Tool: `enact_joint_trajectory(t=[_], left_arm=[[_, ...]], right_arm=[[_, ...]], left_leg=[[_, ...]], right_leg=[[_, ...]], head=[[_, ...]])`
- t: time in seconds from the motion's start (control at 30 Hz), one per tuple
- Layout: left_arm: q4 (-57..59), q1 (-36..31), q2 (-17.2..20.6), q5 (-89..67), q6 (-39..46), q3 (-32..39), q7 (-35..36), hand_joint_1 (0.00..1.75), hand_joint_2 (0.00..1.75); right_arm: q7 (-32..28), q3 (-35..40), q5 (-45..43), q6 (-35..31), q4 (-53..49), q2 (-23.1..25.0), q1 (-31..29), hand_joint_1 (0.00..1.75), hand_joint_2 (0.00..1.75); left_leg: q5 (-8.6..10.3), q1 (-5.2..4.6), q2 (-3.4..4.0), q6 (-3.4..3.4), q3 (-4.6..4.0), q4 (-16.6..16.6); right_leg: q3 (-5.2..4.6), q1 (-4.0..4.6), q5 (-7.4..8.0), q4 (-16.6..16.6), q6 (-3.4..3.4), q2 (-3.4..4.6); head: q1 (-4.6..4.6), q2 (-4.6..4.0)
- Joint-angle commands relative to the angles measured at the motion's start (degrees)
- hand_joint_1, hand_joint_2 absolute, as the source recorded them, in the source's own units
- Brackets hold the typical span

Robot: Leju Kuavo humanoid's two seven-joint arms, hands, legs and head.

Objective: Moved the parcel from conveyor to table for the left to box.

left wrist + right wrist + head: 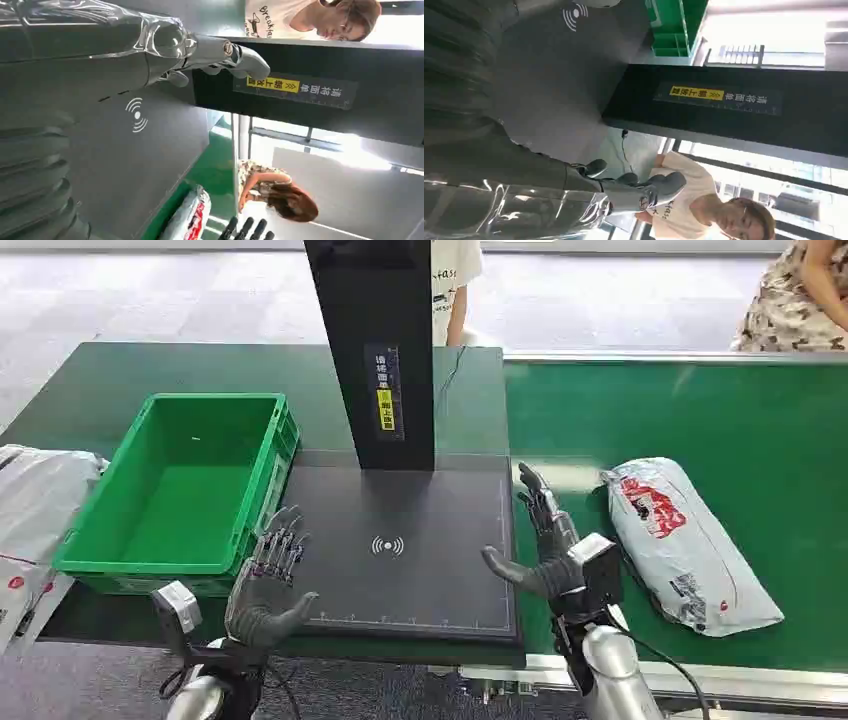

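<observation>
A: Hands first. Left hand (268, 585) hovers at 7 o'clock over the near left corner of the black pad (400, 570), fingers spread, grasping nothing.

B: And the right hand (545, 540)?

A: At 5 o'clock, on the pad's right edge, palm turned inward, fingers apart and also empty. In the left wrist view its dark fingertips (247, 229) show near the parcel (189, 217).

B: Where does the parcel (685, 540) lie?

A: On the green conveyor (760, 430), at about 4 o'clock, just beside the right hand but apart from it. It is a grey plastic bag with red print, lying flat, slanted.

B: What sits to the left?

A: Green crate (185, 485) at 9 o'clock, upright on the table (90, 380), touching the pad's left edge. Further left, at the frame's edge, more grey bags (35, 520).

B: Farther back?

A: A black post (375, 345) rises from the pad's far side at 12 o'clock, with a yellow label (385, 410). Behind it stands a person in a white shirt (455, 285); another person in a patterned dress (795, 300) is at 2 o'clock.
</observation>
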Motion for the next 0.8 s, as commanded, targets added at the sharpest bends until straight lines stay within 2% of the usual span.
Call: enact_joint_trajectory(t=[0.03, 0.1, 0.23, 0.37, 0.47, 0.67, 0.8], left_arm=[[0.5, -0.5, 0.2, 0.1, -0.3, 1.9, 0.5, 0.0, 1.75], [0.5, -0.3, 0.3, 0.1, -0.4, 2.0, 0.5, 0.0, 1.75], [0.2, 0.2, 0.3, 0.1, -0.6, 2.0, 0.5, 0.0, 1.75], [-1.3, 1.7, 0.0, -0.2, -1.2, 2.2, 0.3, 0.0, 1.75], [-1.1, 1.7, -0.3, -0.5, -1.7, 2.2, 0.3, 0.0, 1.75], [1.6, -1.4, -1.2, -0.7, -2.8, 1.9, 0.6, 0.0, 1.75], [2.9, -3.1, -1.2, -0.8, -3.1, 1.4, 1.2, 0.0, 1.75]], right_arm=[[0.2, 0.4, 0.3, 0.1, 4.4, 0.4, -3.2, 0.0, 1.75], [0.2, 0.5, 0.3, 0.2, 4.6, 0.3, -3.4, 0.0, 1.75], [0.7, 1.2, 3.8, -1.1, 6.2, -1.0, -5.4, 0.0, 1.75], [7.3, 0.7, 23.6, -13.2, 13.7, -4.6, -12.9, 0.0, 1.75], [9.5, -3.5, 28.5, -15.8, 19.5, -6.6, -18.1, 0.0, 1.75], [10.3, -10.9, 31.4, -18.5, 36.1, -11.3, -28.6, 0.0, 1.75], [15.8, -11.0, 36.5, -22.0, 43.3, -13.6, -31.2, 0.0, 1.75]], left_leg=[[-0.03, -0.01, 0.05, 0.01, 0.07, 0.0], [-0.07, 0.03, 0.11, 0.02, 0.31, -0.1], [-0.05, 0.01, 0.11, 0.02, 0.22, -0.1], [-0.05, -0.01, 0.13, 0.03, 0.15, 0.0], [-0.02, -0.03, 0.1, 0.05, 0.13, 0.0], [0.05, -0.06, -0.08, 0.1, 0.09, 0.0], [0.06, -0.06, -0.15, 0.12, 0.19, 0.0]], right_leg=[[0.06, -0.01, -0.01, 0.0, 0.0, 0.06], [0.3, 0.04, -0.02, -0.2, 0.01, 0.13], [0.2, 0.02, 0.0, -0.1, 0.02, 0.12], [0.13, 0.0, 0.01, -0.1, 0.03, 0.14], [0.11, -0.03, 0.03, -0.1, 0.05, 0.11], [0.15, -0.05, 0.04, -0.1, 0.09, -0.08], [0.28, -0.08, 0.08, -0.1, 0.12, -0.15]], head=[[0.0, 0.0], [0.0, 0.0], [0.0, 0.0], [0.0, 0.0], [-0.02, 0.0], [0.0, 0.0], [0.0, 0.0]])
